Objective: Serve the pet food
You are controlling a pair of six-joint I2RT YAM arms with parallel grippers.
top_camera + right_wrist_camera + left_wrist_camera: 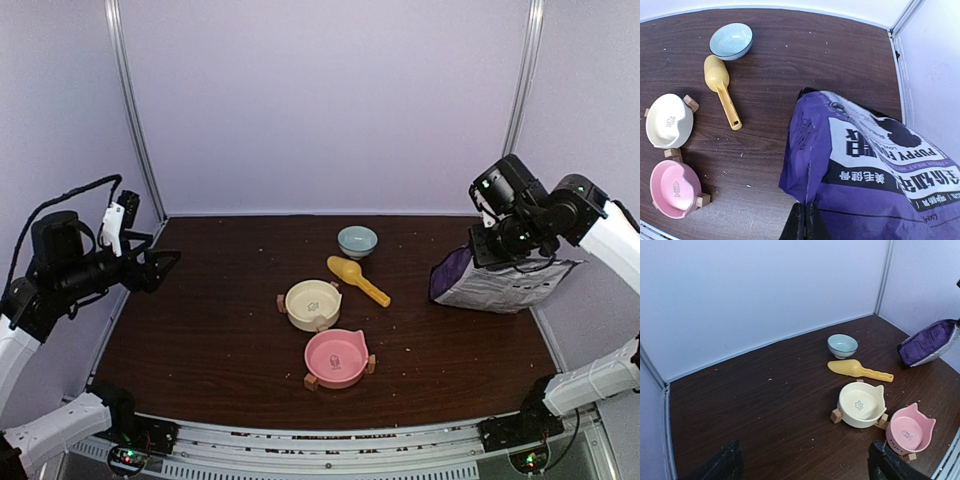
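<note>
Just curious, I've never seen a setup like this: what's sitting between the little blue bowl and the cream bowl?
The yellow scoop lies between the blue bowl and the cream bowl. This is clearest in the top view.

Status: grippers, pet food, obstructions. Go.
Left gripper open, empty. Right gripper shut on purple pet food bag. No kibble visible; cream bowl, pink bowl, blue bowl empty. Yellow scoop beside bowls.

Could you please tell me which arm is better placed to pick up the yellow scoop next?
Probably the robot's left: the left jaws stand open and empty, while the right jaws are shut on the purple bag.
</note>
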